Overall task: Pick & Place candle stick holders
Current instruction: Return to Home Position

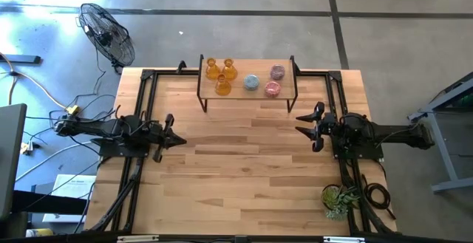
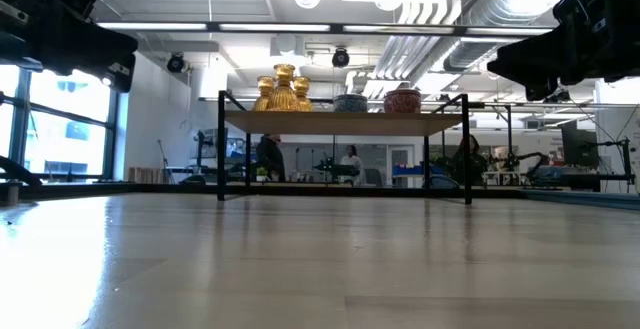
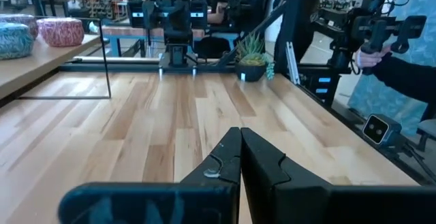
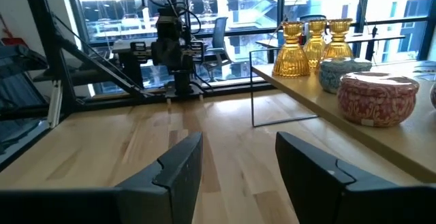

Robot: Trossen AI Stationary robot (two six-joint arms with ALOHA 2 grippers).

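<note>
Homing the arms: all six holders shelved

Judged step: return of both arms to rest, with placing apparently complete. No holder seen off the shelf. Next move, by estimate: little more than settling each arm at its own side, clear of the shelf legs, with no grasp called for.

Task items, counted on the high view, with the table read as a clock face:
- Three amber-orange fluted glass candle stick holders (image 1: 222, 86), upright, clustered at the 9 o'clock end of the raised wooden shelf on black wire legs (image 1: 244, 95), itself at 12 o'clock on the pale wood-plank table (image 1: 244, 176).
- One pale blue squat round holder (image 1: 251, 83), mid-shelf, just beside the amber group.
- Two pink squat round holders (image 1: 273, 89), at the 3 o'clock end of the shelf, near each other; whether touching, not clear.

Grippers:
- Left gripper (image 3: 240, 157), at 9 o'clock on the table, well apart from the shelf, pointing toward the centre. Fingers pressed together with no gap in the wrist view. Nothing between them, nothing touched, tips above the boards.
- Right gripper (image 4: 238, 163), at 3 o'clock, facing the left one across the table. Fingers partly open, empty, touching nothing.

Other: small green potted plant (image 1: 338, 199) at about 5 o'clock, near the table edge beside the right arm's base. Not part of the job.
</note>
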